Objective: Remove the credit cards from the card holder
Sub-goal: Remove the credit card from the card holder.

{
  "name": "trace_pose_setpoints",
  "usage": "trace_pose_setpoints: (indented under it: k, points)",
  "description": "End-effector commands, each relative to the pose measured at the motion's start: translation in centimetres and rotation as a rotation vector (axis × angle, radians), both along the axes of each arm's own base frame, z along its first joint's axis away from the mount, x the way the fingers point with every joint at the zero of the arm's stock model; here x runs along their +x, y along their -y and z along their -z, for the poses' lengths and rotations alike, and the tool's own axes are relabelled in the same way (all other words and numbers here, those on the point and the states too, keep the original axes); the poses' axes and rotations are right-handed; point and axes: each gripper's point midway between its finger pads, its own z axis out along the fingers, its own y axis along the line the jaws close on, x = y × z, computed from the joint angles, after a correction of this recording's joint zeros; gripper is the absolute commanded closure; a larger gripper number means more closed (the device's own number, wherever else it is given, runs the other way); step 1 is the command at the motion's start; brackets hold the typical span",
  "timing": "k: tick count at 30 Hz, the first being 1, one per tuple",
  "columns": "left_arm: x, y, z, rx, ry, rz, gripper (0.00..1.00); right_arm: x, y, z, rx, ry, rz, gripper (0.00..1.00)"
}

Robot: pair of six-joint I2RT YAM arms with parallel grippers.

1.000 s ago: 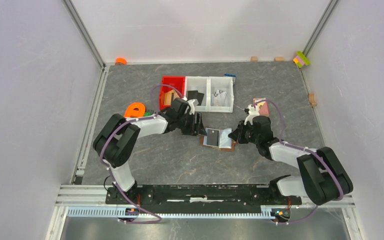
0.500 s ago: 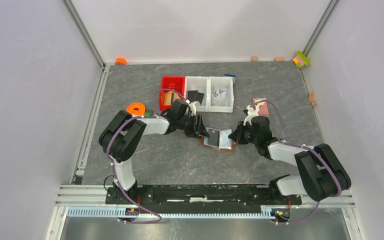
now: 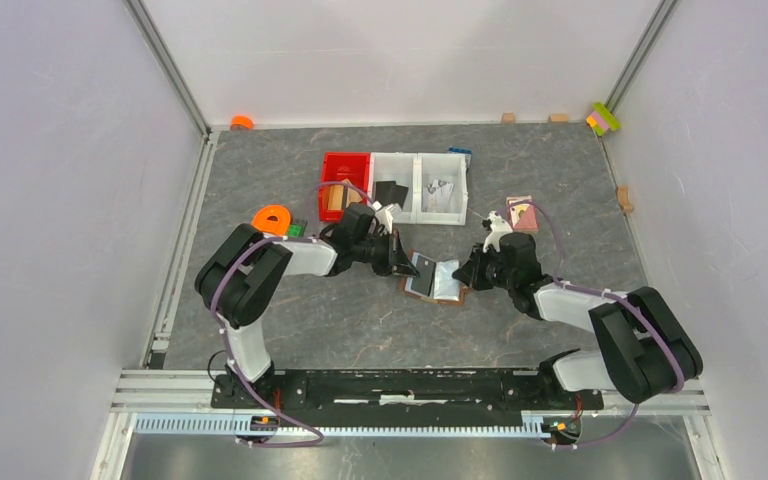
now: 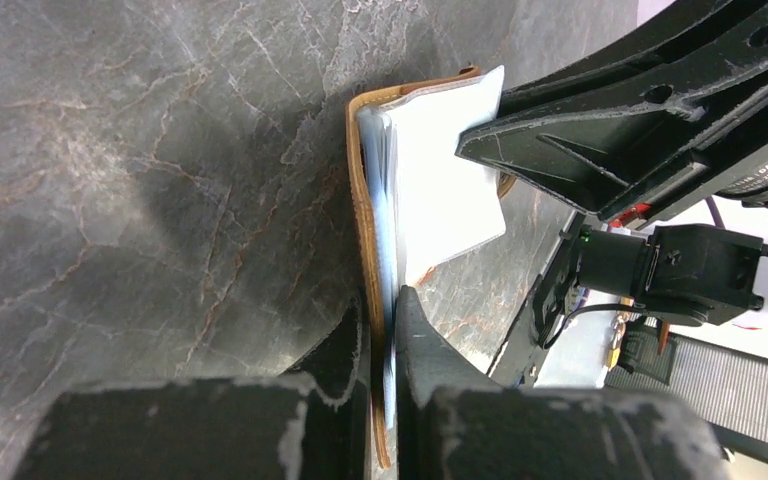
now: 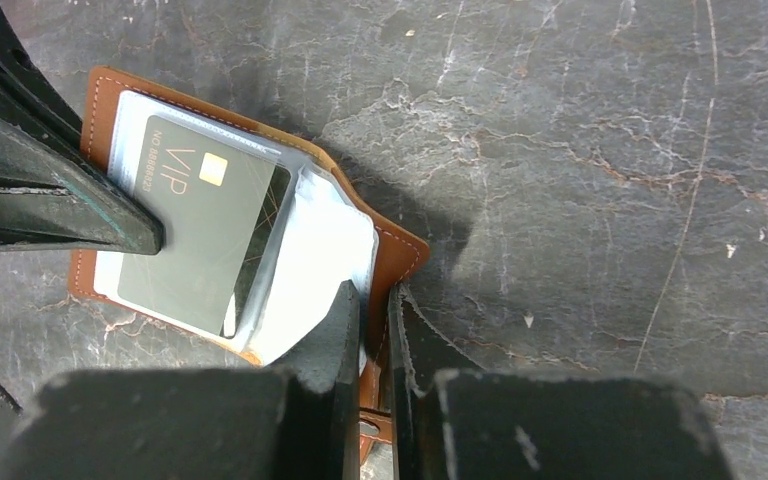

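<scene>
The left claw [image 4: 380, 310] pinches the wallet [image 5: 400, 250] at 9 o'clock, the right claw [image 5: 372, 300] at 3 o'clock. The grey card [image 5: 200, 240] sits inside; none is out yet.

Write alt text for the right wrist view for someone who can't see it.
An open brown card holder lies on a grey table, with a dark grey credit card marked VIP in its clear sleeve. The right gripper is shut on the holder's near edge, and the left gripper clamps the opposite side by the card's end.

Bins [image 3: 415, 190] at back; card holder [image 3: 440, 283] before them; credit card [image 5: 203, 236] in it (left half)
</scene>
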Motion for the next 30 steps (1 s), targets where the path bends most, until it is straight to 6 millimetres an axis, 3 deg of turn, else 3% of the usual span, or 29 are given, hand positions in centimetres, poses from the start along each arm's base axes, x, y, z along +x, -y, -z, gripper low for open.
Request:
trace_pose_setpoints:
  k: [1, 6, 14, 18, 23, 30]
  points:
    - [0.6, 0.6, -4.4, -0.093, 0.147, 0.007, 0.98, 0.8, -0.6, -1.8, 0.007, 0.066, -0.026, 0.94]
    - [0.7, -0.1, -7.1, -0.147, 0.231, -0.015, 0.98, 1.2, 0.6, -3.7, -0.02, 0.156, 0.025, 0.72]
    - [0.1, -0.7, -10.5, -0.234, 0.327, -0.028, 0.98, 1.2, 1.2, -8.1, 0.04, 0.346, 0.054, 0.64]
    - [0.0, -1.3, -11.7, -0.245, 0.378, -0.051, 0.98, 0.6, 0.9, -10.3, 0.095, 0.446, 0.032, 0.5]
    - [0.2, -2.0, -12.2, -0.225, 0.415, -0.091, 0.98, 0.0, 1.6, -13.2, 0.131, 0.587, 0.052, 0.39]
    - [0.2, -1.9, -12.1, -0.221, 0.408, -0.095, 0.98, -2.5, 0.2, -16.9, 0.264, 0.759, -0.061, 0.37]
